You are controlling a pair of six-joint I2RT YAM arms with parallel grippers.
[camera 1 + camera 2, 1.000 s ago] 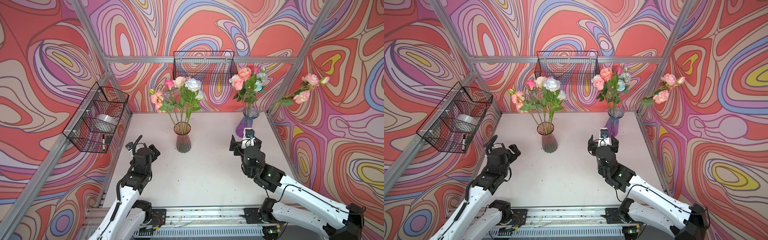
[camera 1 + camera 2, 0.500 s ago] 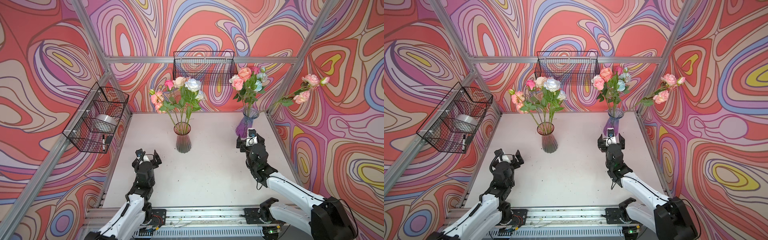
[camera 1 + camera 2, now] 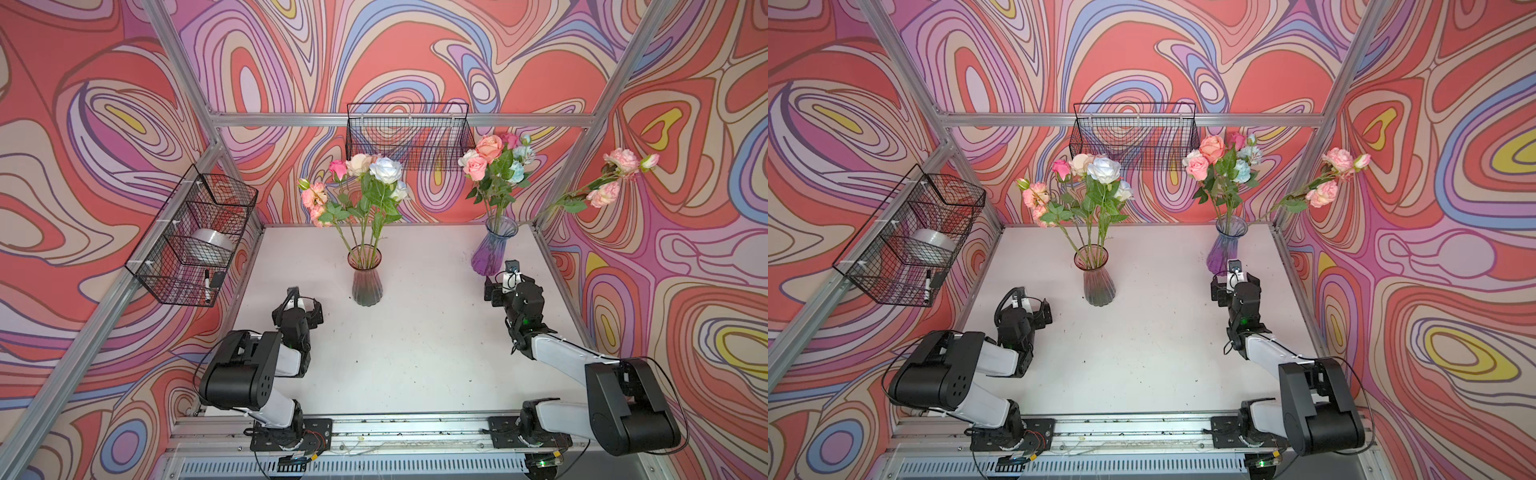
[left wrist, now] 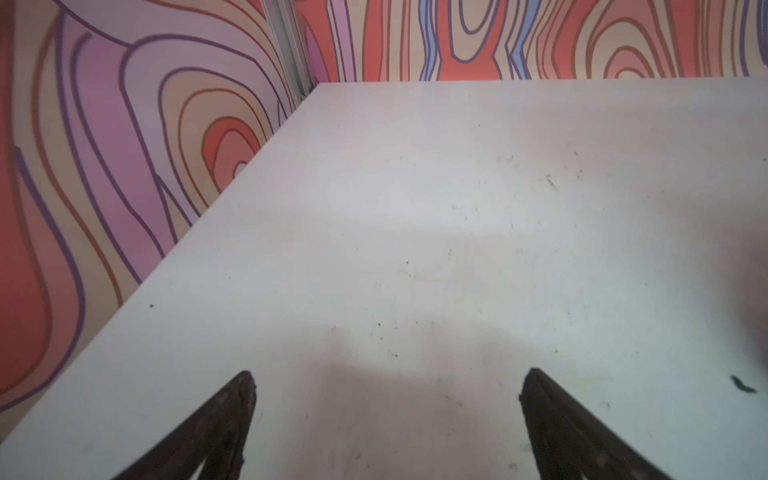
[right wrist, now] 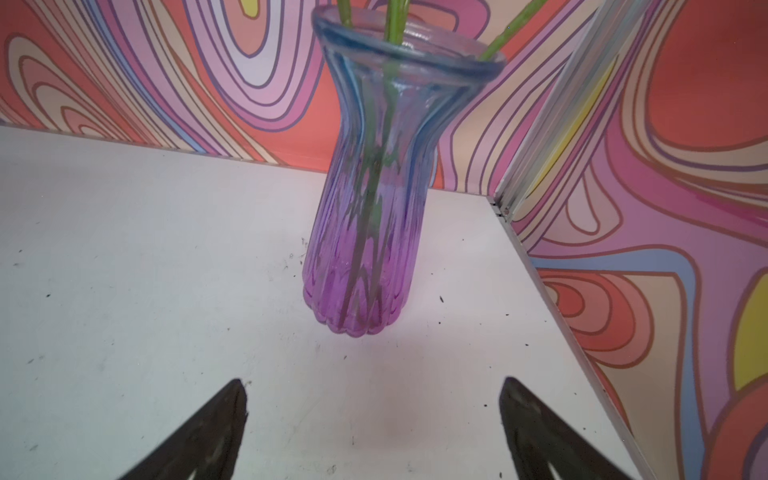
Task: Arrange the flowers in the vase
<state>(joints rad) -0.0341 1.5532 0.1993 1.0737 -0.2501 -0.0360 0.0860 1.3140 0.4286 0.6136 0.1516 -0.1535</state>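
Two glass vases stand on the white table [image 3: 415,340]. The pink-grey vase [image 3: 366,283] in the middle holds several flowers [image 3: 368,183] in pink, cream and white. At the back right, the purple-blue vase [image 3: 493,251] [image 5: 365,232] holds more flowers [image 3: 494,166], and one pink-bloomed stem [image 3: 615,174] leans far right. My left gripper [image 3: 300,306] [image 4: 386,386] is open over bare table, left of the middle vase. My right gripper [image 3: 505,283] [image 5: 374,395] is open just in front of the purple vase, apart from it. In both top views neither gripper holds anything.
A wire basket [image 3: 195,237] on the left wall holds a tape roll and a marker. Another wire basket [image 3: 409,135] hangs on the back wall. Aluminium frame posts stand at the corners. The arms' bases sit on the front rail [image 3: 415,428].
Both arms have folded back, elbows swinging toward the front rail. The grippers stayed open but came down lower. Vases and flowers have not moved.
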